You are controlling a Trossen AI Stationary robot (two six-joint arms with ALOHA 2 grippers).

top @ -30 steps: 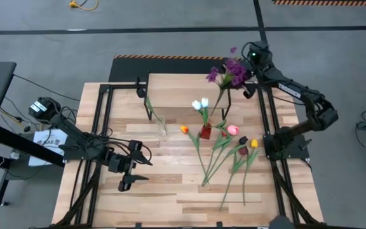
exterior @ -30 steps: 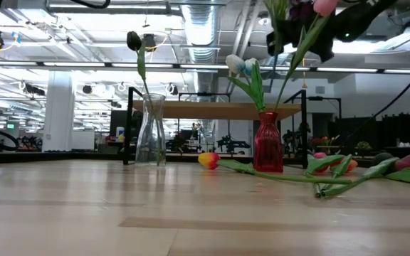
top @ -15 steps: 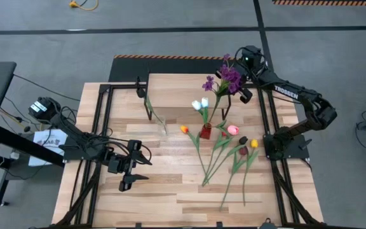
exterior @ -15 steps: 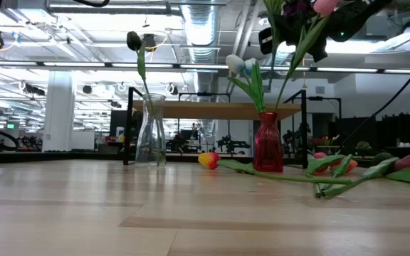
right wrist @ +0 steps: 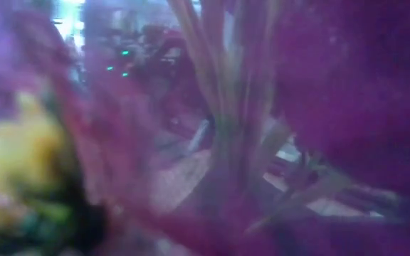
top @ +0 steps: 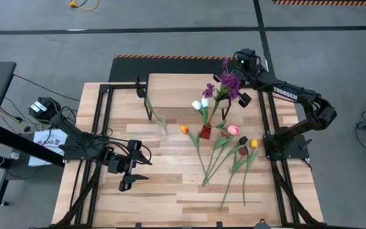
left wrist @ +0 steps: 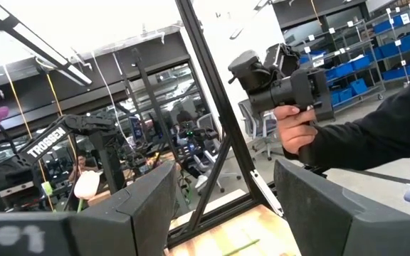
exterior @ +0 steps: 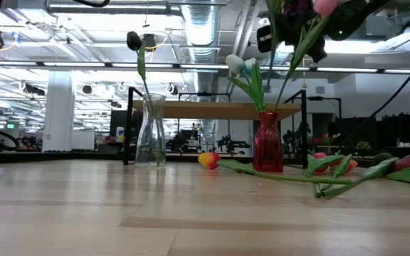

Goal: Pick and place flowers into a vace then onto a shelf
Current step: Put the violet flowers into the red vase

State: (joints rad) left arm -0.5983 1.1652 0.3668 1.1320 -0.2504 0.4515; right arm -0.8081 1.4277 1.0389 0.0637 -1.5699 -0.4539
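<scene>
Right hand [top: 240,81] shut tight on purple sprig [top: 226,84].

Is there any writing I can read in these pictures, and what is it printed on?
"TROSSEN": white letters on the right arm, seen from above.
"TROSSEN": again on that arm in the left wrist view.
Paper sheet beside the table's left edge: print too small to read.
Low view and right wrist view: no readable text.
</scene>
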